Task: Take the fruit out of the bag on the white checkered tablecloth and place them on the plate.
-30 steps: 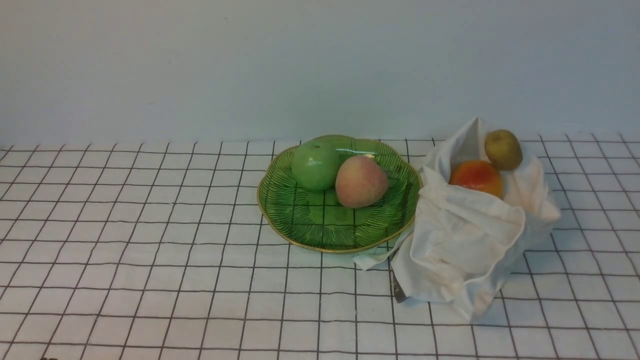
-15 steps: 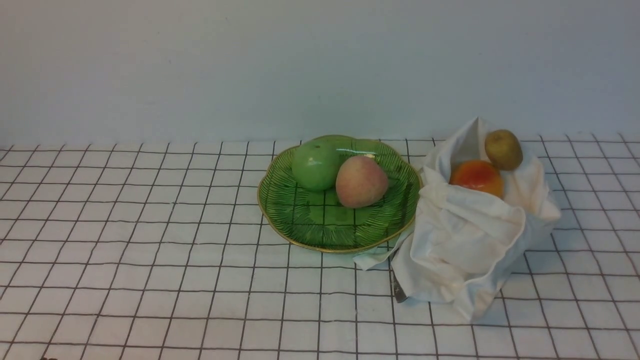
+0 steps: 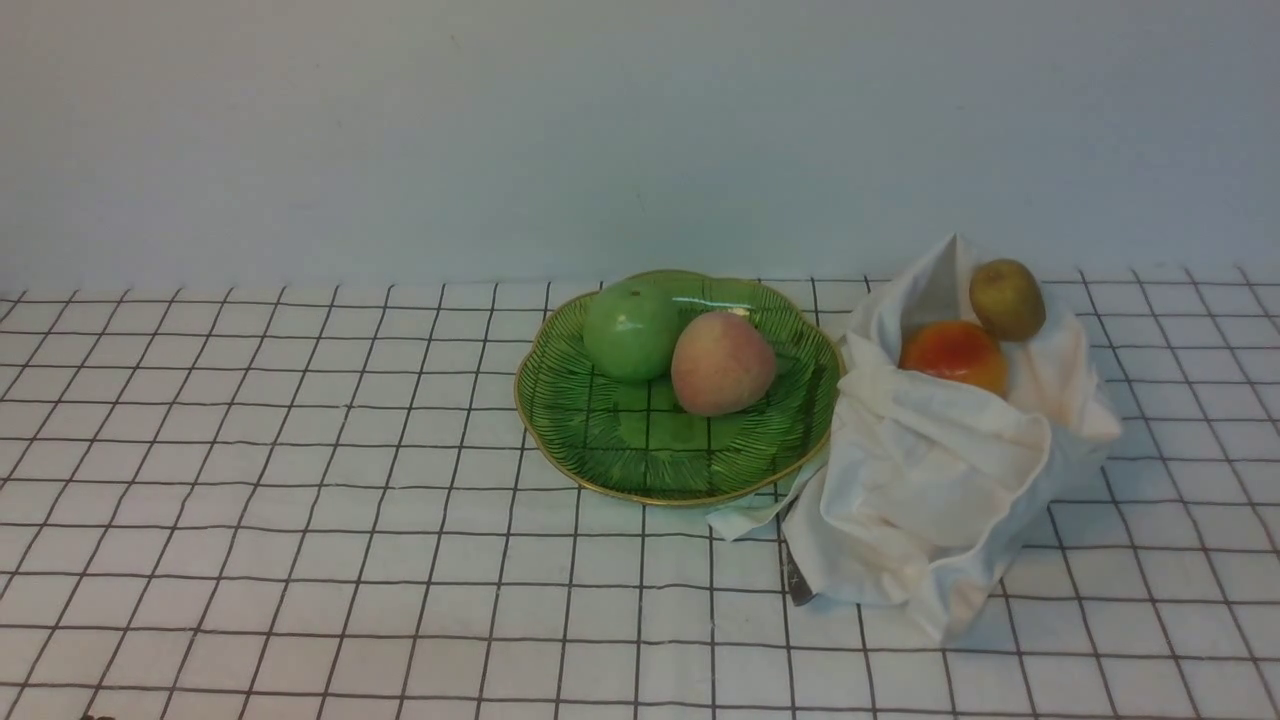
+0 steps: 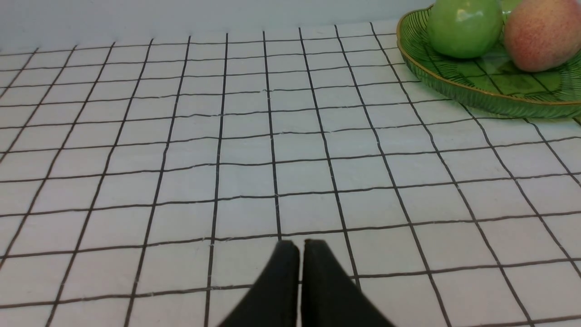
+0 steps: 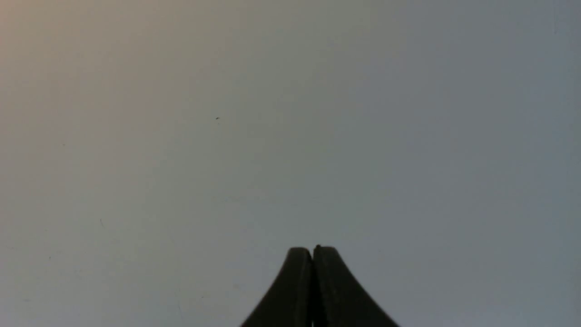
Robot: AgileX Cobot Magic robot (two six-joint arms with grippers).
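The green glass plate (image 3: 640, 460) with a gold rim sits mid-table on the white checkered tablecloth (image 3: 250, 500). On it lie a pink-yellow peach (image 3: 722, 362) and a green round fruit (image 3: 630, 330). The off-white cloth bag (image 3: 930, 490) stands touching the plate's right side. An orange-red fruit (image 3: 955, 352) and a brownish-green oval fruit (image 3: 1006, 298) sit in its open top. Neither gripper shows in the front view. My left gripper (image 4: 301, 245) is shut and empty, low over bare cloth, with the plate (image 4: 454, 86), peach (image 4: 542, 34) and green fruit (image 4: 463, 27) far from it. My right gripper (image 5: 312, 250) is shut and empty, facing a blank grey surface.
A plain pale wall (image 3: 640, 130) closes off the back of the table. A small dark tag (image 3: 795, 585) pokes out at the bag's lower left. Bare checkered cloth lies left of the plate and along the front.
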